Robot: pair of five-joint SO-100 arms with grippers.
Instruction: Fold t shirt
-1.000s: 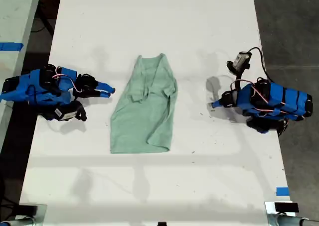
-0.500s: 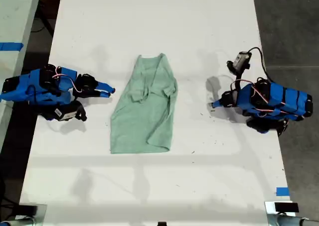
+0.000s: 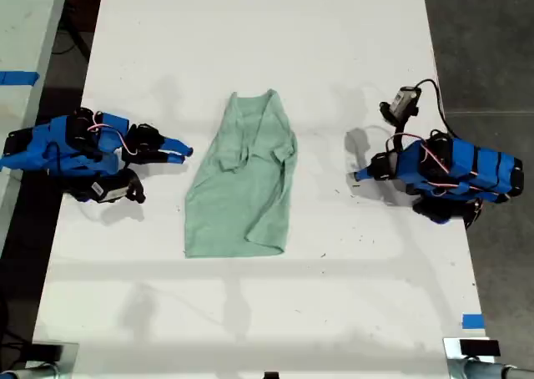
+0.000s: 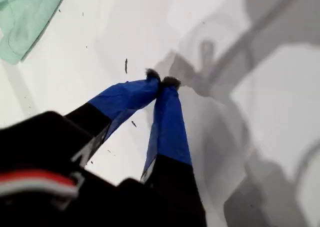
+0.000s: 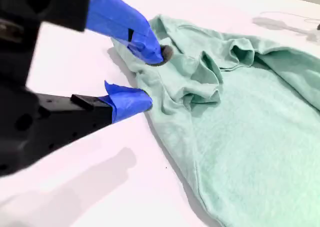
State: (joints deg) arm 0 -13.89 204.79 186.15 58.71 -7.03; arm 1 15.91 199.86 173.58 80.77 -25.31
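The pale mint-green t shirt (image 3: 246,187) lies wrinkled and partly folded in the middle of the white table (image 3: 250,45), narrow end toward the far side. My second gripper (image 3: 185,153) rests at the exterior view's left, just off the shirt's edge. In the second wrist view it (image 5: 149,78) is open, and the bunched shirt (image 5: 240,127) lies right beyond its blue fingertips (image 5: 132,101). My first gripper (image 3: 357,177) sits at the exterior view's right, well apart from the shirt. Its tips (image 4: 161,80) are shut together on nothing, with a corner of the shirt (image 4: 25,17) far off.
A small black-and-white device (image 3: 405,102) with a cable sits behind the first arm. Blue tape (image 3: 472,320) marks the table's near edge at the exterior view's right. Another surface with blue tape (image 3: 17,78) stands at the exterior view's left, across a dark gap.
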